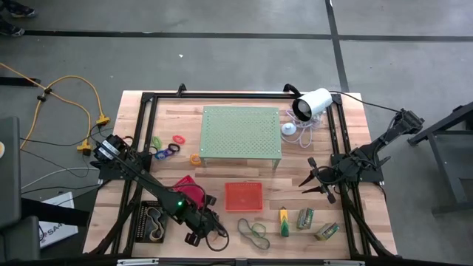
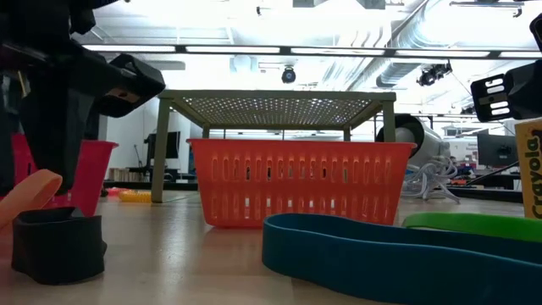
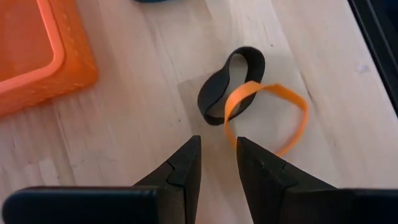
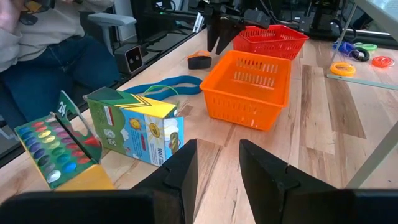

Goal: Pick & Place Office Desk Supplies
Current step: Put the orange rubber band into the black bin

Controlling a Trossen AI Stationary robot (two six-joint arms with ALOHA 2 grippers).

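Orange band: an orange rubber band (image 3: 267, 118) lies flat on the wooden table (image 1: 222, 222) near its front edge, just left of the orange tray (image 1: 243, 196).
Black band: a black band (image 3: 231, 85) overlaps the orange one on its far side; the two touch.
Left gripper: the left gripper (image 3: 217, 158) hangs just above the orange band's near edge, fingers a narrow gap apart and holding nothing.
Key relation: the band lies straight ahead of the fingertips, its near rim roughly in line with the gap; its long axis runs slantwise away from the gripper. I judge a short drop would put one finger inside the loop.
Nearer arm: the left, by far.
Risk: the black band may lift along with the orange one.
Other supplies: blue and green bands (image 1: 253, 232), a yellow-green crayon box and crayon packs (image 4: 134, 124) sit along the front edge, right of the orange tray.
Right gripper: the right gripper (image 1: 314, 179) waits near the right edge, fingers apart and empty.
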